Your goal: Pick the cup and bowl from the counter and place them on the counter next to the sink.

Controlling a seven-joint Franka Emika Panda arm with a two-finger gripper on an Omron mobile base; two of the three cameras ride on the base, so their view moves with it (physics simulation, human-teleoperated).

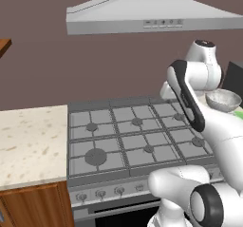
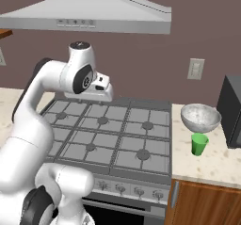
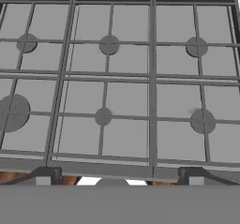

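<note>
On the cream-beige speckled stone bench to the right of the stove, the small bright green handleless cup stands upright. Just behind it sits the pale grey-white shiny round bowl, upright too, clearly wider than the cup; the two are v. close, can't tell if touching. In the left base view the bowl peeks out past my arm. A dark boxy appliance stands on the bench at the far right, beside the bowl. A white wall outlet is on the brown wall above them.

The grey gas stovetop w/ its grid of grates & round burners lies between the cup's side and another stretch of the same bench on the other side, over brown wooden cabinets. A grey range hood hangs over the stove.

My gripper hovers above the stovetop, well apart from cup & bowl. In the hand view its two dark fingertips stand far apart at the bottom edge, w/ nothing between them: gripper spread wide, holding nothing.
</note>
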